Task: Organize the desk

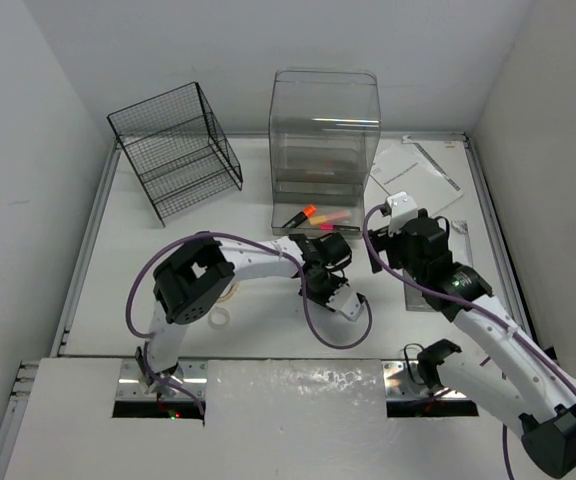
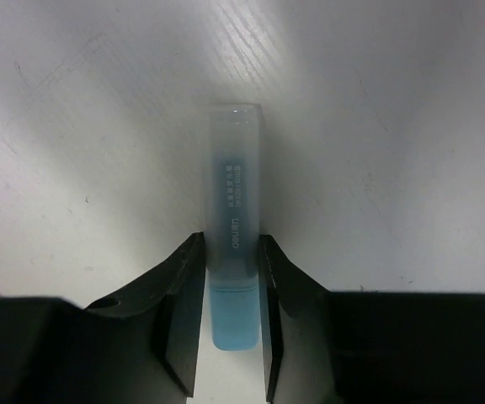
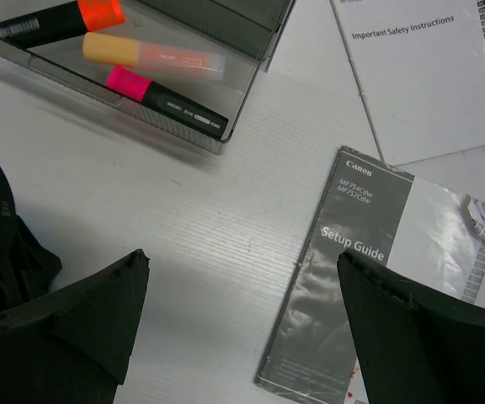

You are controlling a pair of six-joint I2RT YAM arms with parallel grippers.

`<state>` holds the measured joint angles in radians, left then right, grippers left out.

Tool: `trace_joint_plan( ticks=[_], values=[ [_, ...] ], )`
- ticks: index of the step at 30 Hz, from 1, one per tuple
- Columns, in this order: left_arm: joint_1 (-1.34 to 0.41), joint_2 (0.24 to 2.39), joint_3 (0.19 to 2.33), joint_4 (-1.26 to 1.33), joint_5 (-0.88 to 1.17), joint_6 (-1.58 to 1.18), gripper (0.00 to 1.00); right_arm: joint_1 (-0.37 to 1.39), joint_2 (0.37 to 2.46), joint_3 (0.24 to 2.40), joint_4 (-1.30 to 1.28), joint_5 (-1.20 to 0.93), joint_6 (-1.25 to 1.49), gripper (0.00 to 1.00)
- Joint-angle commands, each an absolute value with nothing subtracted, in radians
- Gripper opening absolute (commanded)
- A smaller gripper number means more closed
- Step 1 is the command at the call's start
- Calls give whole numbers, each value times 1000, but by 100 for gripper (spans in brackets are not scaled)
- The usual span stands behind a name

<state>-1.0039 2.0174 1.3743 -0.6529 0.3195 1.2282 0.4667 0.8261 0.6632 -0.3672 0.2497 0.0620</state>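
The white desk (image 1: 118,260) carries a clear organizer (image 1: 323,140) with a front tray (image 3: 226,143). The tray holds an orange-capped marker (image 3: 57,21), a yellow marker (image 3: 154,55) and a pink-capped marker (image 3: 167,101). My left gripper (image 1: 320,285) (image 2: 231,244) is just in front of the tray, close over the desktop. It is shut on a blue highlighter (image 2: 234,185) with a translucent cap, gripped near its blue end. My right gripper (image 1: 388,240) (image 3: 242,257) is open and empty, hanging over bare desk between the tray's right corner and a grey Setup Guide booklet (image 3: 369,278).
A black wire basket (image 1: 178,150) stands at the back left. White sheets (image 1: 413,175), one of them safety instructions (image 3: 432,76), lie at the back right. A small ring (image 1: 220,317) lies near the left arm. The foil-patched panel (image 1: 298,400) runs along the near edge.
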Motion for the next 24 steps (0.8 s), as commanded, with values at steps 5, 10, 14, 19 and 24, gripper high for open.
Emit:
trace_joint_plan(
  ticks=[5, 10, 14, 19, 24],
  values=[
    [-1002, 2016, 1348, -729, 393, 1027, 0, 463, 792, 660, -322, 264, 118, 89],
    [-891, 1809, 1414, -718, 558, 826, 0, 463, 796, 687, -380, 414, 201, 89],
    [-770, 1707, 1489, -692, 617, 709, 0, 463, 773, 686, -397, 535, 258, 89],
    [-704, 1673, 1532, -530, 441, 611, 0, 463, 727, 667, -365, 493, 273, 89],
    [-651, 1795, 1649, -514, 348, 595, 0, 463, 738, 678, -406, 427, 267, 87]
  ],
)
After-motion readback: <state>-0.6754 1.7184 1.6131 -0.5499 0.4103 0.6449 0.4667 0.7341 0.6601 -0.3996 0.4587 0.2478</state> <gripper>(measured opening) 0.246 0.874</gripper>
